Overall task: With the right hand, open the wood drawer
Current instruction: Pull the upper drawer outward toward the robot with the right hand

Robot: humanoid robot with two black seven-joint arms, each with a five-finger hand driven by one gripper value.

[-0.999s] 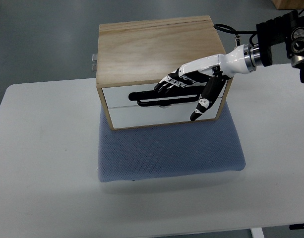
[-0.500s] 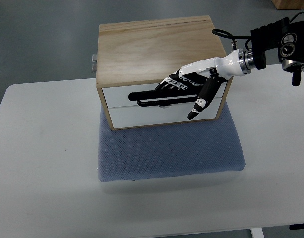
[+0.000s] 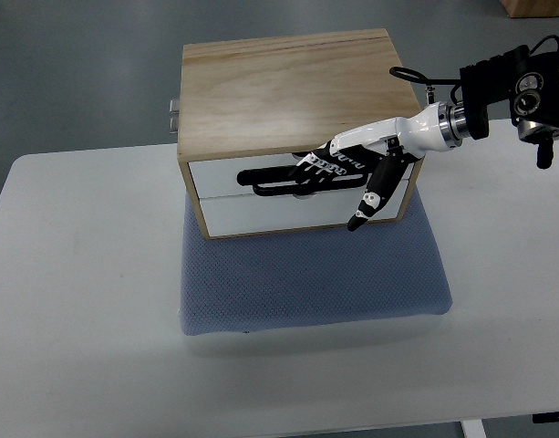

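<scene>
Reaching from the right, the right hand [image 3: 352, 160] curls its fingers [image 3: 308, 169] over the wood drawer's [image 3: 261, 173] black handle [image 3: 270, 184] (thumb hanging below).

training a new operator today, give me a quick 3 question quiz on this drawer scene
1. True or false: the right robot hand has its fingers at the black handle of the upper drawer.
2. What does the wooden box stand on? A) bare table B) blue pad C) metal tray
3. Fill in: the hand's thumb points down over the ____ drawer front.

Key
1. True; whether they grip it yet cannot be told.
2. B, the blue pad on the white table.
3. lower
</scene>
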